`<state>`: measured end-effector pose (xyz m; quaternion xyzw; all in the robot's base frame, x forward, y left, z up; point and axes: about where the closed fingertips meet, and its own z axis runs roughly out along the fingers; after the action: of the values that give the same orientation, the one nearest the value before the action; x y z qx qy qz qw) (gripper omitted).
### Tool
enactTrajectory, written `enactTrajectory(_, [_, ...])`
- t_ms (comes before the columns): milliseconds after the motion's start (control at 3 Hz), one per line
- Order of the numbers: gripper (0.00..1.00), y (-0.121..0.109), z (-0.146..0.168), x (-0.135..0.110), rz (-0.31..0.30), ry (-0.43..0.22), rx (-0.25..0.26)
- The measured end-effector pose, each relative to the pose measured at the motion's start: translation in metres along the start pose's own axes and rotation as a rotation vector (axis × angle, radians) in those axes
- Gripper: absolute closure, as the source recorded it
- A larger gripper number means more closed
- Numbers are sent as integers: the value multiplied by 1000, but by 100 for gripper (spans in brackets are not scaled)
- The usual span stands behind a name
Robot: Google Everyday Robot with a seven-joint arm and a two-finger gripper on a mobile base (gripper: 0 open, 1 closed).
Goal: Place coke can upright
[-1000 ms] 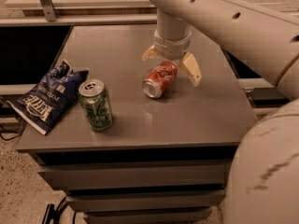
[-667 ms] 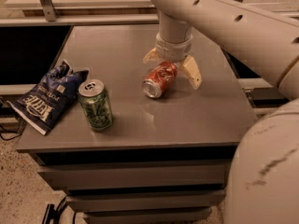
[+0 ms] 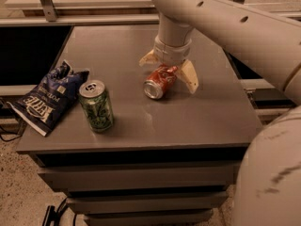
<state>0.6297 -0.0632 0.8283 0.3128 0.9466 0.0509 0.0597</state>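
The coke can [image 3: 156, 84] lies on its side on the grey table [image 3: 207, 117], a little right of the middle of the top. Its silver end faces the front left and its base points back toward the arm. The body is red-orange with white lettering, and part of the rear half is hidden under the wrist. Whether the can is sealed or opened cannot be told from this view.

The gripper [image 3: 168, 74] hangs straight down from the pale arm [image 3: 225, 18] over the rear of the coke can. It is released, with its cream fingers [image 3: 189, 76] spread wide: one sits behind and to the left of the can and the other beside its right flank. Whether either finger touches the can cannot be told.

A green patterned can [image 3: 96, 107] stands upright near the front left of the table, well apart from the coke can. Its silver top with pull tab faces up, and nothing of its contents shows. A crumpled blue potato chip bag [image 3: 47, 98] lies flat just beside it at the table's left edge, partly hanging over the side, its inside hidden.

The robot's pale body [image 3: 268, 173] fills the lower right corner. A dark cable [image 3: 56, 213] lies on the speckled floor below the table.
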Motion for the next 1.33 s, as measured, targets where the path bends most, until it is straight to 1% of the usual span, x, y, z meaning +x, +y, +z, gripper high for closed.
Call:
enactTrajectory(333, [0,2,0,1,-7,1,0])
enactTrajectory(667, [17,5,2,3,-15,4,1])
enactTrajectory(1000, [42,6,3,3,-17,3,2])
enactTrajectory(1333, [59,8,0,1,-19,0,0])
